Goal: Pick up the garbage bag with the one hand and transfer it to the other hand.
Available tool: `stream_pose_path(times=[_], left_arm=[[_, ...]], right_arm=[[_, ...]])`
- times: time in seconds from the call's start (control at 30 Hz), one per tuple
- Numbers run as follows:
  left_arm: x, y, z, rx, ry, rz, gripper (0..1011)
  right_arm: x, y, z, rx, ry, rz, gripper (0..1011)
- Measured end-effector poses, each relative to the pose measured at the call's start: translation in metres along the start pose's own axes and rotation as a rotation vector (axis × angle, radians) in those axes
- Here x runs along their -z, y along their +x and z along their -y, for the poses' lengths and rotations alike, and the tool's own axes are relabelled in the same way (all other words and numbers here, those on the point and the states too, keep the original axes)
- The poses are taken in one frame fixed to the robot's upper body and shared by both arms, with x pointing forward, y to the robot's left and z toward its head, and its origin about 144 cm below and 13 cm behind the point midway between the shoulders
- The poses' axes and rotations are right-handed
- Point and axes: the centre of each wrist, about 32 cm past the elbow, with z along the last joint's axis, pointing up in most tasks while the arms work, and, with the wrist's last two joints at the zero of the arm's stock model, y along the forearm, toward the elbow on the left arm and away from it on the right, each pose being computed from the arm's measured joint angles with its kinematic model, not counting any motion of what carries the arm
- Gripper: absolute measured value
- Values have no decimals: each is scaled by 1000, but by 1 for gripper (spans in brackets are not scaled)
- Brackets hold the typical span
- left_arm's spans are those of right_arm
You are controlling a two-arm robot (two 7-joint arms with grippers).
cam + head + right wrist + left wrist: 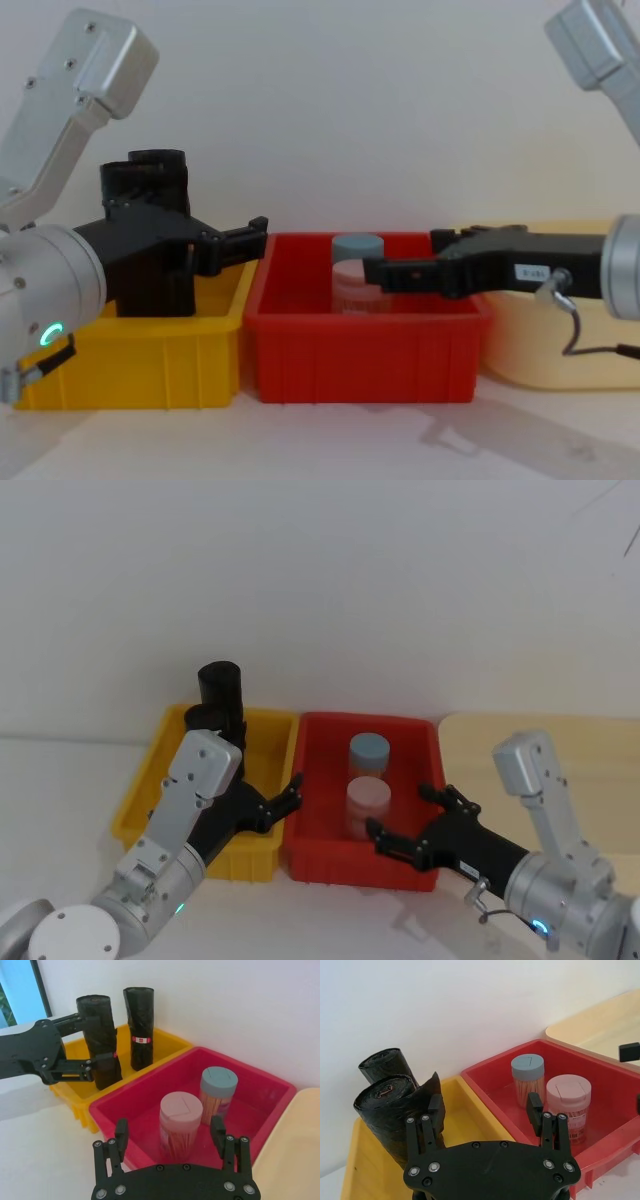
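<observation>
the glossy black crinkled plastic garbage bag [97, 1030], a thick roll, stands upright in the yellow plastic bin [172, 1040] on the left, on the near side of a second black roll [139, 1020] with a red-and-white sticker. the left gripper [485, 1105], with a green ring on its silver wrist, hovers over that bin's right part. its fingers are spread wide and grip nothing. one finger [436, 1110] is just beside the bag, and i cannot tell if it touches. the right gripper [397, 807], also wide open and empty, hangs over the near side of the red plastic bin [330, 865], by a pink-lidded clear jar [367, 795] and a blue-lidded jar [368, 748].
</observation>
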Motion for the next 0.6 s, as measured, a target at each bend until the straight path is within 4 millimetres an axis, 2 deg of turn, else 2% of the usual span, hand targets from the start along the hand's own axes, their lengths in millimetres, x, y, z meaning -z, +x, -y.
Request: stream_pose_path(times=[0.6], left_arm=[[0,0,0,0,0,0,1000]], right_arm=[[-18,7,-22,-17,-89,58,1002]])
